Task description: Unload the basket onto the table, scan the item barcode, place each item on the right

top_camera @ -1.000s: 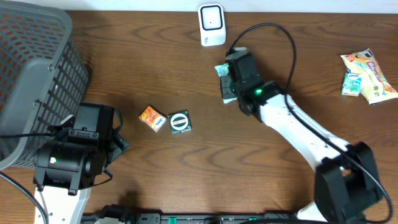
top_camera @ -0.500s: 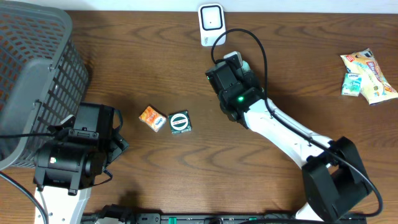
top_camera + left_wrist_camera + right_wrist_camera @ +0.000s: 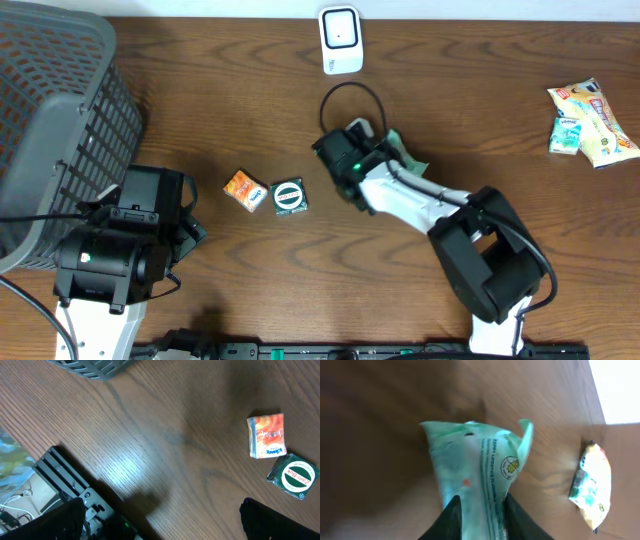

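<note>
Right gripper (image 3: pixel 482 512): jaws slightly apart astride green wipes packet (image 3: pixel 475 465); firm hold cannot be confirmed. Risk: packet slips, and its barcode misses the scanner (image 3: pixel 341 40) at 12 o'clock.

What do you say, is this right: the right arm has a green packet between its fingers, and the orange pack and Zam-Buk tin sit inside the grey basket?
Not quite. The orange pack and Zam-Buk tin lie on the table, outside the grey basket, as the overhead view shows. The green packet is between the fingers of the right gripper.
</note>
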`<action>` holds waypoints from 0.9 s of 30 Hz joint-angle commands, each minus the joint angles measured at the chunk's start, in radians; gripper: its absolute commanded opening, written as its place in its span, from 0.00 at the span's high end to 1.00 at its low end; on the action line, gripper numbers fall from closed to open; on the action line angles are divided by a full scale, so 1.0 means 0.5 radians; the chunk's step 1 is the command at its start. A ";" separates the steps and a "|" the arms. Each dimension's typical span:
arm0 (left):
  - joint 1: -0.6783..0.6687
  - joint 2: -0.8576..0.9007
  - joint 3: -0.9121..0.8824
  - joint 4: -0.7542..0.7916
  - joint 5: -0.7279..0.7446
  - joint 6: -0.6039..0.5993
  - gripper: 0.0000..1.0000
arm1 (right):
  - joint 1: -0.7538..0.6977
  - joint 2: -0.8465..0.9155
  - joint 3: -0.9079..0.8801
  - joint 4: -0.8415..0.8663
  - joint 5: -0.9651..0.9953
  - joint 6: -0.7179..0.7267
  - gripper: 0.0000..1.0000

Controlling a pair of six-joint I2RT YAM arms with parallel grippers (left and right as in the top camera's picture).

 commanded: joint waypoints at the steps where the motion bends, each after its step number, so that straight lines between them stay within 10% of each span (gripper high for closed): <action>1: 0.008 -0.009 0.038 -0.005 -0.032 -0.019 0.02 | 0.121 -0.049 0.053 -0.063 -0.203 0.130 0.76; 10: 0.008 -0.009 0.038 -0.005 -0.032 -0.019 0.02 | 0.121 -0.225 0.342 -0.327 -0.804 0.313 0.37; 18: 0.008 -0.009 0.038 -0.006 -0.033 -0.019 0.03 | -0.201 -0.333 0.539 -0.514 -0.924 0.282 0.38; 27: 0.008 -0.009 0.038 -0.006 -0.032 -0.019 0.02 | -0.575 -0.216 0.422 -0.537 -1.951 -0.014 0.43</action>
